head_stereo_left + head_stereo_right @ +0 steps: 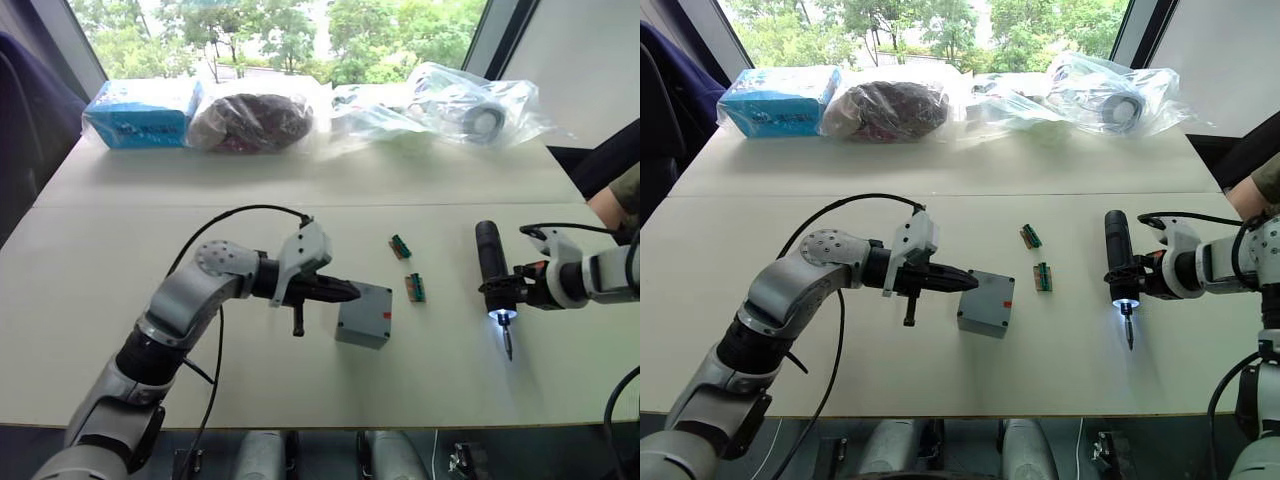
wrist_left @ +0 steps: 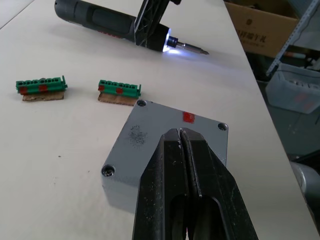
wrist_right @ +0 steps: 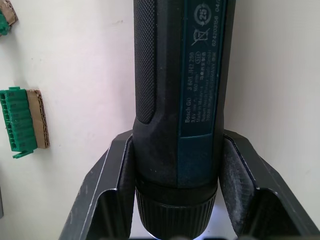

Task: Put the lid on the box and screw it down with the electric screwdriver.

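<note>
1. The worktop (image 1: 120,330) is pale and carries all the task things; bags and a blue package lie along its far edge.
2. The left gripper (image 1: 335,291) reaches in from the left side. Its fingers (image 2: 185,165) are pressed together with nothing between them, and their tips rest on or just above the lid, which I cannot tell apart.
3. The electric screwdriver (image 1: 490,262) lies well to the right of the box. The right gripper (image 1: 500,292) is opening around its body near the bit end, one finger on each side. Its long axis runs from far to near, with the bit (image 1: 507,341) pointing toward the robot and a small light on.
4. The box (image 1: 364,317) stands near the middle of the worktop, with the lid (image 2: 170,131) already sitting on top and a red mark on the lid's upper face.
5. Two green connector strips (image 1: 407,267) lie between the box and the screwdriver.
6. I judge that the coming move belongs to the right arm: it must let go of the screwdriver and draw away.
</note>
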